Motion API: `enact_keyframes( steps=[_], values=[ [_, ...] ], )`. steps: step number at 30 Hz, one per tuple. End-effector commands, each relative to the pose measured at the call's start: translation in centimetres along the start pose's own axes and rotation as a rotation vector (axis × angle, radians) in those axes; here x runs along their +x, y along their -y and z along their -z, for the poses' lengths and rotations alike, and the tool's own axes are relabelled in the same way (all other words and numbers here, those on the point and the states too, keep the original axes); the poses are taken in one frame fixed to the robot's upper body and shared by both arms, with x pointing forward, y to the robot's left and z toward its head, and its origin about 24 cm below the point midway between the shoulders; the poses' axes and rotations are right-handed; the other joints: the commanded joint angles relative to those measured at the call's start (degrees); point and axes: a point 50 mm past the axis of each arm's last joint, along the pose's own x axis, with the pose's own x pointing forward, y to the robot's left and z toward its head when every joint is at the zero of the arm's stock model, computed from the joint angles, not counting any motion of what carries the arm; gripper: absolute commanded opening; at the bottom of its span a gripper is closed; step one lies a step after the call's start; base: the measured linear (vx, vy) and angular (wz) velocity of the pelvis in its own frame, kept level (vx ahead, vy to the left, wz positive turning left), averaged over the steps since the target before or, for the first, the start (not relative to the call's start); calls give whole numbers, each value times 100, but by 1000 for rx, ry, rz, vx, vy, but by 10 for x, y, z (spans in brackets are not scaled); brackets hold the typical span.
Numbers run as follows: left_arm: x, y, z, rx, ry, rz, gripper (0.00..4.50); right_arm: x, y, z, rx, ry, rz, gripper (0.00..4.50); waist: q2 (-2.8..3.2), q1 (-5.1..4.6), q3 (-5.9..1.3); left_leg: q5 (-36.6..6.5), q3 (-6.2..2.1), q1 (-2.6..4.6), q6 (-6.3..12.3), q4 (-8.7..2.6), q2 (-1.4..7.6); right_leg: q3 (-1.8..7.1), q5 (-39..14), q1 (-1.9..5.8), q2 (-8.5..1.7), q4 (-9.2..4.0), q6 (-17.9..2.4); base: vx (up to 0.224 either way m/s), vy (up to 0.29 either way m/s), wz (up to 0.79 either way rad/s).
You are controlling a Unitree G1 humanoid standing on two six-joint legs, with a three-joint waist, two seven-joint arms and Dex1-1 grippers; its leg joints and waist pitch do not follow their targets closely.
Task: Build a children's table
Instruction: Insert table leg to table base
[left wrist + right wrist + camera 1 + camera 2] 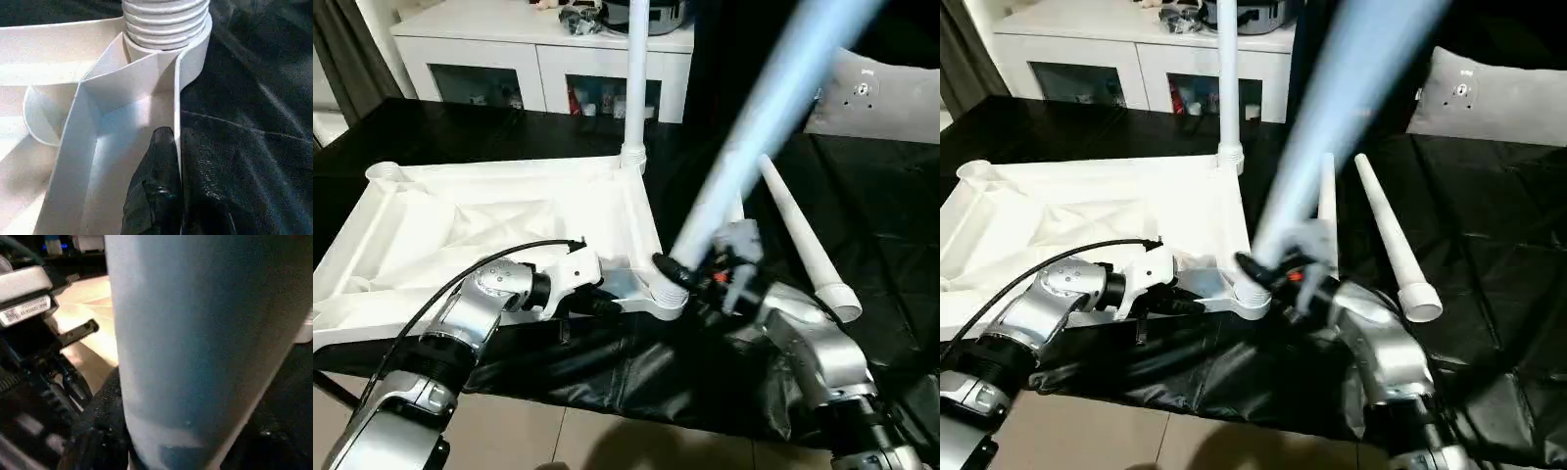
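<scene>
Both forearms are silver metal, built of rounded, cylinder-like segments with darker joints between them. A thin black cable arcs over the left arm to a white wrist housing, beyond which sit the black fingers of the left gripper (607, 305). Near the right gripper (677, 269) the wrist is a grey block with small red and orange marks, and a white label with a printed code is stuck on a dark part.
</scene>
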Motion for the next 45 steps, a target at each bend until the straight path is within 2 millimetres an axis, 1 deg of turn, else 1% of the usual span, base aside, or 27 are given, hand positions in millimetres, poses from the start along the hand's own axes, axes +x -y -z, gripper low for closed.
enact_keyframes(
  steps=[1, 3, 5, 7, 11, 12, 14, 15, 16, 18, 19, 20, 21, 22, 26, 27, 28, 29, 31, 34, 36, 39, 40, 41, 42, 43, 45],
  values=[
    [0, 2, -3, -4, 34, 4, 0, -13, 2, 47, 33, -250, 54, 189, 0, 2, -236, -1567, -57, 8, 112, -445, 194, 289, -3048, 250, -532, -604, -338, 0, 0, 0],
    [0, 2, -2, 2, 29, 12, 0, -10, 2, 46, 4, -267, 37, 188, 6, -65, -186, -1918, -79, 60, 93, -451, 173, 237, -3639, 208, -528, -693, -178, 0, 0, 0],
    [-1, 3, -2, 8, 23, 23, 0, -7, 1, 46, -3, -276, 15, 188, 18, -104, -189, -2147, -96, 134, 85, -460, 185, 211, -3719, 201, -530, -728, -162, 0, 0, 0],
    [-2, 3, -3, 19, 14, 39, 0, -4, 1, 47, -9, -300, -14, 188, 10, -125, -210, -2132, -124, 87, 92, -505, 207, 209, -3486, 267, -535, -701, -188, 0, 0, 0],
    [-4, 2, -5, 42, 0, 68, 0, -1, -1, 50, 11, -327, -57, 188, 20, -176, -206, -2095, -111, 80, 120, -500, 203, 246, -3319, 250, -547, -681, -326, 0, 0, 0],
    [-4, 1, -6, 54, -7, 82, 0, 2, -1, 49, 35, -322, -70, 188, 47, -180, -210, -2102, -112, 90, 115, -496, 203, 247, -3317, 247, -549, -678, -342, 0, 0, 0],
    [-4, -2, -9, 71, -13, 95, 0, 5, 0, 47, 75, -313, -73, 188, 24, -202, -209, -2106, -108, 85, 134, -494, 191, 243, -3328, 249, -531, -688, -354, 0, 0, 0],
    [-4, -5, -12, 82, -16, 102, 0, 8, 1, 44, 103, -316, -85, 188, 64, -217, -205, -2128, -111, 85, 128, -499, 196, 243, -3300, 254, -526, -697, -382, 0, 0, 0],
    [-4, -5, -12, 82, -16, 102, 0, 8, 1, 44, 103, -316, -85, 188, 57, -215, -215, -2125, -115, 90, 118, -497, 204, 245, -3256, 259, -533, -682, -398, 0, 0, 0],
    [-5, -8, -14, 95, -27, 107, 0, 10, 1, 43, 98, -327, -103, 188, 92, -208, -212, -2168, -119, 96, 89, -504, 209, 246, -3186, 252, -526, -668, -432, 0, 0, 0],
    [-5, -9, -15, 100, -32, 109, 0, 11, 1, 43, 91, -331, -110, 188, 79, -211, -214, -2183, -119, 92, 73, -504, 213, 248, -3176, 258, -536, -661, -452, 0, 0, 0],
    [-5, -12, -16, 110, -41, 109, 0, 12, 1, 41, 86, -332, -119, 188, 124, -205, -208, -2211, -120, 98, 68, -502, 207, 245, -3201, 252, -535, -670, -455, 0, 0, 0],
    [-5, -13, -17, 111, -42, 108, 0, 13, 1, 41, 86, -332, -121, 188, 90, -209, -199, -2239, -116, 103, 71, -497, 193, 232, -3333, 252, -528, -694, -407, 0, 0, 0],
    [-5, -15, -17, 110, -43, 105, 0, 13, 0, 41, 78, -335, -124, 188, 114, -201, -204, -2254, -120, 114, 56, -496, 199, 234, -3347, 246, -537, -692, -401, 0, 0, 0],
    [-6, -18, -18, 108, -45, 96, 0, 14, -1, 41, 68, -341, -129, 188, 103, -200, -202, -2268, -125, 107, 55, -500, 202, 235, -3371, 243, -538, -697, -394, 0, 0, 0],
    [-7, -18, -17, 104, -46, 91, 0, 14, -2, 41, 70, -343, -130, 188, 67, -202, -204, -2258, -125, 98, 59, -508, 214, 241, -3334, 247, -541, -691, -417, 0, 0, 0],
    [-7, -18, -16, 103, -46, 90, 0, 14, -2, 41, 70, -344, -130, 188, 84, -194, -199, -2268, -127, 105, 59, -508, 215, 242, -3346, 239, -544, -686, -424, 0, 0, 0],
    [-9, -18, -15, 94, -43, 82, 0, 14, -3, 42, 71, -345, -126, 188, 53, -202, -198, -2276, -124, 100, 62, -511, 219, 242, -3375, 241, -548, -693, -417, 0, 0, 0],
    [-12, -18, -13, 81, -33, 68, 0, 14, -2, 42, 76, -347, -115, 188, 77, -200, -191, -2301, -130, 105, 56, -513, 219, 243, -3448, 229, -553, -694, -403, 0, 0, 0],
    [-19, -14, -6, 22, -17, -9, 0, 18, -1, 40, 91, -337, -58, 188, 96, -228, -188, -2403, -158, 84, -22, -547, 253, 246, -3399, 237, -566, -659, -452, 0, 0, 0],
    [-21, -9, -3, -9, -12, -37, 0, 20, -1, 40, 91, -333, -35, 188, 92, -248, -182, -2484, -151, 110, -33, -532, 237, 249, -3477, 212, -564, -673, -425, 0, 0, 0],
    [-21, 2, -3, -41, 6, -66, 0, 23, 0, 39, 98, -327, 10, 188, 89, -309, -168, -2594, -175, 104, -65, -537, 237, 235, -3687, 203, -575, -679, -346, 0, 0, 0],
    [-19, 11, -7, -50, 19, -87, 0, 27, 1, 38, 106, -316, 31, 188, 74, -358, -176, -2579, -200, 55, -100, -565, 271, 247, -3590, 237, -598, -639, -396, 0, 0, 0],
    [-18, 14, -8, -51, 22, -93, 0, 28, 1, 38, 108, -312, 36, 188, 92, -395, -146, -2617, -170, 73, -23, -545, 223, 224, -3730, 182, -538, -713, -329, 0, 0, 0],
    [-14, 24, -16, -63, 43, -127, 0, 33, 0, 36, 114, -301, 49, 188, 72, -398, -170, -2591, -172, 88, -39, -535, 233, 239, -3675, 188, -557, -688, -361, 0, 0, 0],
    [-12, 28, -20, -70, 54, -146, 0, 35, 0, 35, 115, -297, 53, 188, 74, -437, -145, -2535, -179, 20, -19, -561, 239, 235, -3606, 217, -546, -675, -414, 0, 0, 0],
    [-8, 34, -30, -92, 78, -181, 0, 38, -2, 33, 112, -294, 48, 188, 32, -474, -145, -2495, -141, 68, 48, -508, 207, 234, -3748, 164, -522, -714, -380, 0, 0, 0]
  ],
)
